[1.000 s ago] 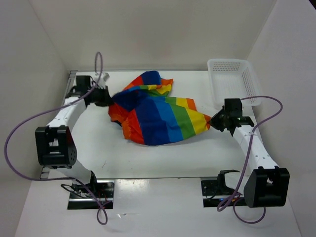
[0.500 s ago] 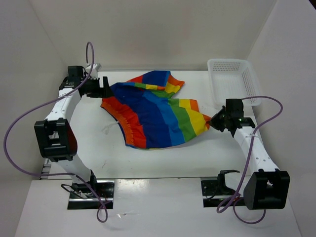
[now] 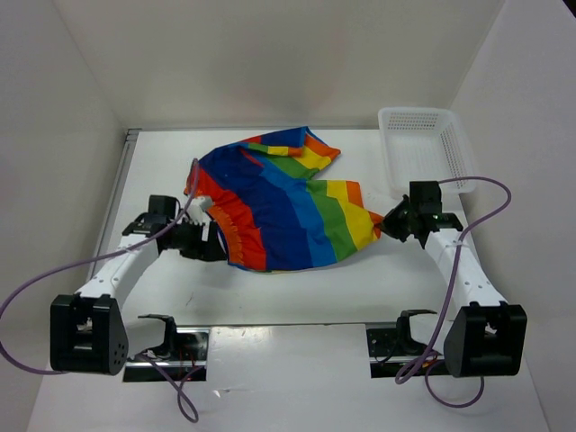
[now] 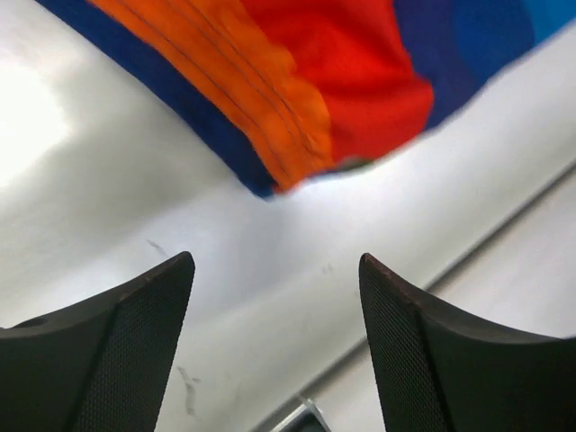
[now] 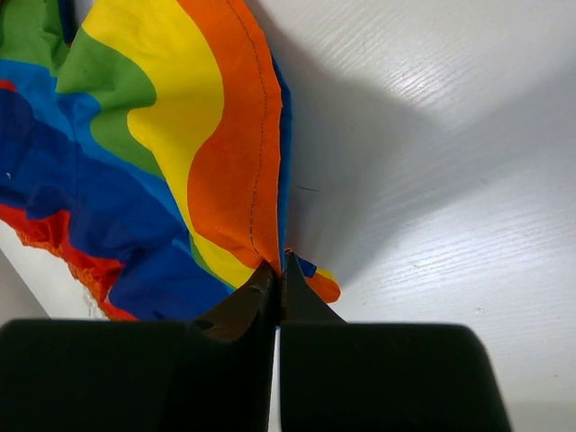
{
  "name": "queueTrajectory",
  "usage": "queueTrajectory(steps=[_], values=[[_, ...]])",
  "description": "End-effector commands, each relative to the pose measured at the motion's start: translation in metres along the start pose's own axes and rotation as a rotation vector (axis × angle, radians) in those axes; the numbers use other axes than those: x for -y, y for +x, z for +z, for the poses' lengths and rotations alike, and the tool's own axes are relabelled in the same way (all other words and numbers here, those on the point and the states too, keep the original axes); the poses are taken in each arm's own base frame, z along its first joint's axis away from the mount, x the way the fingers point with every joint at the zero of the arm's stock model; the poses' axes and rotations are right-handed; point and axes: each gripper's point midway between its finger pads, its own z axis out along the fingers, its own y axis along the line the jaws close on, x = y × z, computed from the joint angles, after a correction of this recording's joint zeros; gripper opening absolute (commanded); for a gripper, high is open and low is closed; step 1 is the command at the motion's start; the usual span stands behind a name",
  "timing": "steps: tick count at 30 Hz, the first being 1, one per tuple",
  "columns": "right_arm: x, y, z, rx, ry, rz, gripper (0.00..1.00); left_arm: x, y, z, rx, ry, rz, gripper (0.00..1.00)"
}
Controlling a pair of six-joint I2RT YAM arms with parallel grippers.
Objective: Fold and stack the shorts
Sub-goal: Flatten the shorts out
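Note:
The rainbow-striped shorts (image 3: 279,202) lie spread across the middle of the table, red and orange waistband edge toward the left. My left gripper (image 3: 214,245) hovers open just off that left edge, near the lower left corner of the cloth; in the left wrist view its gripper (image 4: 274,270) holds nothing and the orange and red corner of the shorts (image 4: 342,108) lies ahead of the fingertips. My right gripper (image 3: 389,222) is shut on the shorts' right corner, where the orange hem (image 5: 238,171) runs into the pinched jaws of the gripper (image 5: 279,267).
A white mesh basket (image 3: 423,144) stands at the back right, just behind the right arm. White walls enclose the table on three sides. Purple cables loop from both arms.
My left gripper let go of the shorts' left edge, opened, and swung from the back left toward the near left. The cloth dropped and spread flatter. The right gripper kept its hold.

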Motion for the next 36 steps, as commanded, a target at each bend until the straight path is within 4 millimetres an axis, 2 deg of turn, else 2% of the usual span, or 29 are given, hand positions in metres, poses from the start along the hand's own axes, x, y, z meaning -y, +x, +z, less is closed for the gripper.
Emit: queueTrajectory(steps=[1,4,7,11,16,22,29,31,34,35,36], values=[[-0.003,0.002,0.004,-0.009,-0.016,-0.013,0.00,0.026,0.013,0.003,-0.012,0.095,0.049,0.82],[-0.003,0.002,0.007,-0.009,-0.016,-0.013,0.00,0.030,0.037,0.011,-0.100,0.097,0.043,0.82],[-0.003,0.004,0.008,-0.021,-0.015,-0.021,0.00,0.025,0.044,0.017,-0.103,0.079,0.054,0.83],[-0.002,0.006,0.010,-0.034,-0.015,-0.020,0.00,0.020,0.051,0.034,-0.081,0.089,0.086,0.82],[-0.005,0.005,0.010,-0.035,-0.028,-0.031,0.00,0.013,0.039,0.049,-0.027,0.058,0.152,0.77],[-0.006,0.006,0.012,-0.041,-0.035,-0.040,0.00,0.003,0.037,0.060,0.022,0.015,0.197,0.71],[-0.003,0.008,0.013,-0.048,-0.028,-0.039,0.00,-0.004,0.059,0.077,-0.056,0.017,0.173,0.71],[-0.003,0.008,0.013,-0.048,-0.028,-0.039,0.00,-0.001,0.050,0.082,-0.006,0.043,0.199,0.70],[-0.004,0.008,0.011,-0.041,-0.035,-0.040,0.00,0.002,0.058,0.088,-0.038,0.062,0.199,0.67],[-0.004,0.008,0.011,-0.041,-0.035,-0.040,0.00,0.003,0.055,0.088,-0.038,0.062,0.199,0.67],[-0.004,0.008,0.011,-0.041,-0.035,-0.040,0.00,0.001,0.055,0.088,-0.047,0.051,0.195,0.61]])
